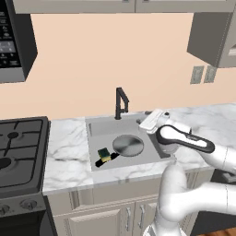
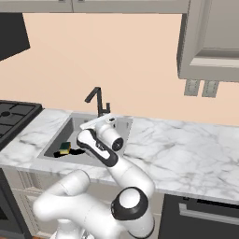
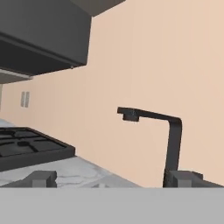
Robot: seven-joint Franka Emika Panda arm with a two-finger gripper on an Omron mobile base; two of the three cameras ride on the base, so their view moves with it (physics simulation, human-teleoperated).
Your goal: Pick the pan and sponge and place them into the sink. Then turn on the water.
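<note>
Starting at the left, the stove (image 1: 20, 147) sits idle, no part in this job. Moving right onto the marble counter (image 1: 69, 147) and into the sink (image 1: 99, 126): the sponge (image 1: 104, 154) lies at the front left of the basin, right by the black handle of the pan (image 1: 128, 145), which rests flat near the middle. Both pieces are down in the basin, so by my reading the placing part is done and the water is what's left. No stream comes from the faucet (image 1: 121, 103) yet.

Further right, the gripper (image 1: 146, 120) hangs over the back right part of the basin, just beside the faucet, holding nothing. From the hand view the faucet (image 3: 168, 140) stands straight ahead, its spout reaching left, and the two finger tips (image 3: 41, 178) sit far apart at the bottom, jaws spread wide. That pose makes sense: the hand is lined up on the faucet, presumably to work its control. Where exactly that lever sits, I can't make out from here.
</note>
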